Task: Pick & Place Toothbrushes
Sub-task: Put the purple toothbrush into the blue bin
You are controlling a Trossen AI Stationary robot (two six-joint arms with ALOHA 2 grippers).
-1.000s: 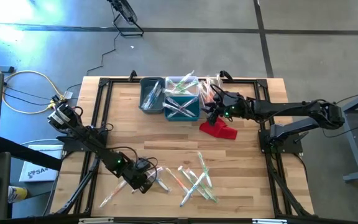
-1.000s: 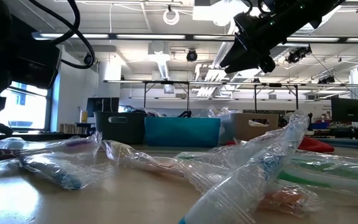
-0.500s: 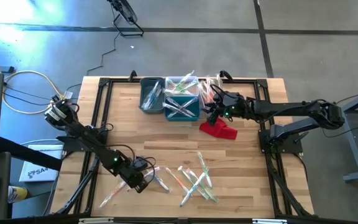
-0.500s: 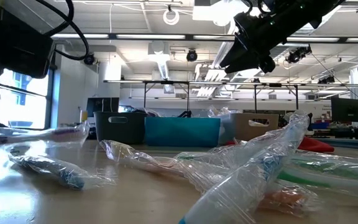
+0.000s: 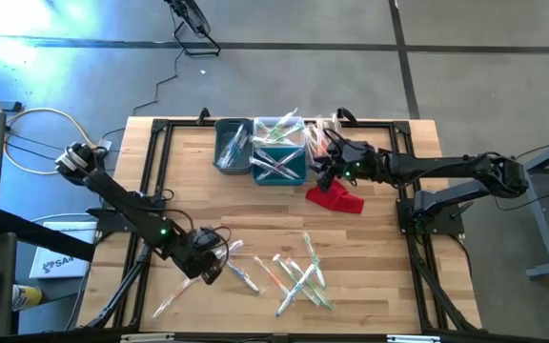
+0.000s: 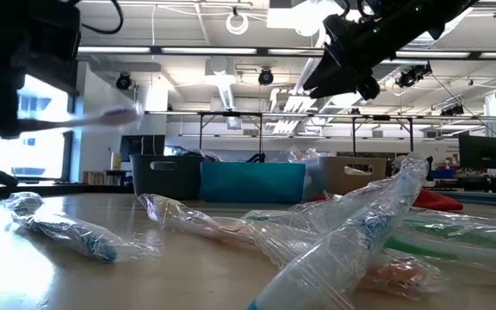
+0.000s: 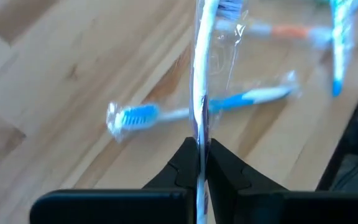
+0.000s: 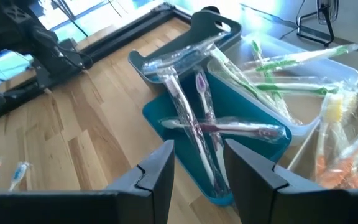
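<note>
A wrapped toothbrush (image 7: 202, 74) with blue bristles sticks out past my left gripper (image 7: 200, 152), which is shut on it above the table's near left part (image 5: 215, 252). In the low view it shows as a blurred streak (image 6: 102, 116) high over the table. More wrapped toothbrushes lie flat on the wood: a blue one (image 7: 185, 112) under the gripper, a pile (image 5: 298, 276) near the front edge and one (image 5: 174, 297) at the front left. My right gripper (image 8: 197, 168) stands open above the teal bin (image 8: 229, 155), which holds toothbrushes, with nothing between its fingers. My left gripper pinches the toothbrush's handle with its clear wrapper (image 7: 199, 134) between its two fingers. The fingers slant down from the table's left side and point mostly down, across the brush. The brush is lifted clear of the table, its bristle end (image 7: 225, 7) pointing away from the gripper.
Small bins stand in a row at the back middle: grey (image 5: 232, 148), teal (image 5: 279, 164), and clear ones (image 5: 279, 129) with toothbrushes in them. A red cloth (image 5: 335, 198) lies below my right gripper. A black frame (image 5: 151, 191) runs along the table's edges.
My left gripper has risen and drawn back toward the table's far left, carrying the toothbrush, which lay low at the table a second ago and is now lifted clear. The blue toothbrush beside it has stayed on the wood.
</note>
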